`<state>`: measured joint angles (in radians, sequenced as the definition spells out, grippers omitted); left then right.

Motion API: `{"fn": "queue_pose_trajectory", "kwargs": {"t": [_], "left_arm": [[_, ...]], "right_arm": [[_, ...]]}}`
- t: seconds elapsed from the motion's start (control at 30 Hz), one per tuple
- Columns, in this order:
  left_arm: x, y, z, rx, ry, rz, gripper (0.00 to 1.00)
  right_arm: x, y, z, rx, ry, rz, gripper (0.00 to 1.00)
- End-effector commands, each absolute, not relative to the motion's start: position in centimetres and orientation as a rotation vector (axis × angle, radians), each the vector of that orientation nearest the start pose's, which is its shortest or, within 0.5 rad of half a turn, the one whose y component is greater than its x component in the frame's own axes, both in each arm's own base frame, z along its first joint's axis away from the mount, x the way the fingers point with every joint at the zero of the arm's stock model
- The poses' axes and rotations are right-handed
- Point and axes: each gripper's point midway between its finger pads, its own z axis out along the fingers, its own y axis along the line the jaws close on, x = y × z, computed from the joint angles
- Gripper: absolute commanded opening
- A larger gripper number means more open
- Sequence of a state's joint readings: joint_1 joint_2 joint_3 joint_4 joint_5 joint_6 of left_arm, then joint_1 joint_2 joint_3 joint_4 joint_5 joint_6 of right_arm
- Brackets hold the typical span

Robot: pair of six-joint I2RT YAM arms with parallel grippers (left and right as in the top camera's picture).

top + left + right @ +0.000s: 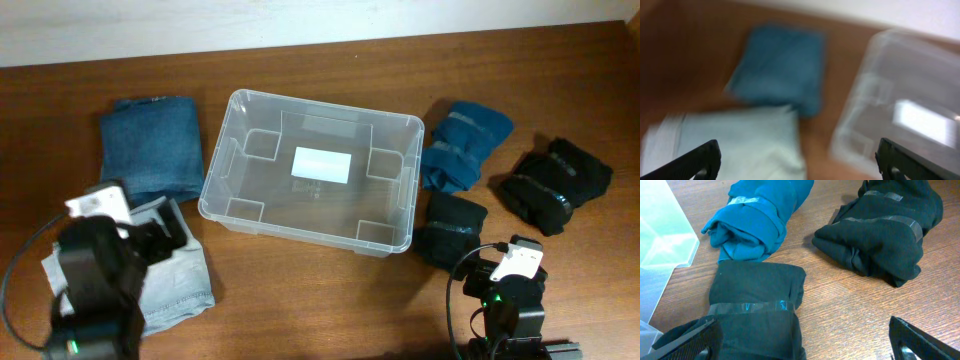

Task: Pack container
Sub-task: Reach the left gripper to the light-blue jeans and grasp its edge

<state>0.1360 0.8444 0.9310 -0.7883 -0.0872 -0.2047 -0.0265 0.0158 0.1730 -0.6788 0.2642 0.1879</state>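
The clear plastic container (pixel 310 170) sits mid-table with a white label (pixel 321 164) on its base and nothing inside. It also shows in the left wrist view (pixel 910 105) and its corner shows in the right wrist view (pixel 660 235). My left gripper (pixel 797 162) is open above the light blue folded cloth (pixel 175 280), left of the container. My right gripper (pixel 802 340) is open, low at the front right, just over a black taped bundle (pixel 757 305). A teal taped bundle (pixel 757 217) and a second black bundle (pixel 880 235) lie beyond it.
A folded denim garment (pixel 150 145) lies left of the container, behind the light blue cloth (pixel 735 140); it shows in the left wrist view (pixel 782 67). The bundles lie right of the container: teal (pixel 462 143), black (pixel 450 230) and black (pixel 555 183). The left wrist view is blurred.
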Motion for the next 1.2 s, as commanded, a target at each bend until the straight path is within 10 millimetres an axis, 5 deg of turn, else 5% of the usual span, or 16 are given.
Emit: {"fn": "queue_pose_trajectory", "kwargs": {"t": [0.0,0.2,0.37,0.57,0.8,0.97,1.17], "left_arm": [[27.0,8.8,22.1,-0.709,2.257,0.038,1.00],[25.4,16.8,18.4,-1.140,2.281,-0.043,1.00],[22.3,19.9,15.2,-1.425,2.258,-0.186,1.00],[16.7,21.5,12.2,-1.756,2.249,-0.182,1.00],[12.7,22.4,9.7,-1.937,2.217,-0.083,1.00],[12.6,22.1,7.6,-1.828,2.299,-0.083,0.99],[12.5,22.2,7.5,-1.733,2.369,-0.063,0.96]], "right_arm": [[19.5,-5.2,9.4,0.400,2.034,-0.177,0.98],[19.5,-5.2,9.4,0.400,2.034,-0.177,0.98],[19.5,-5.2,9.4,0.400,2.034,-0.177,0.98],[19.5,-5.2,9.4,0.400,2.034,-0.177,0.98],[19.5,-5.2,9.4,0.400,2.034,-0.177,0.98],[19.5,-5.2,9.4,0.400,2.034,-0.177,0.98],[19.5,-5.2,9.4,0.400,2.034,-0.177,0.98]]}}
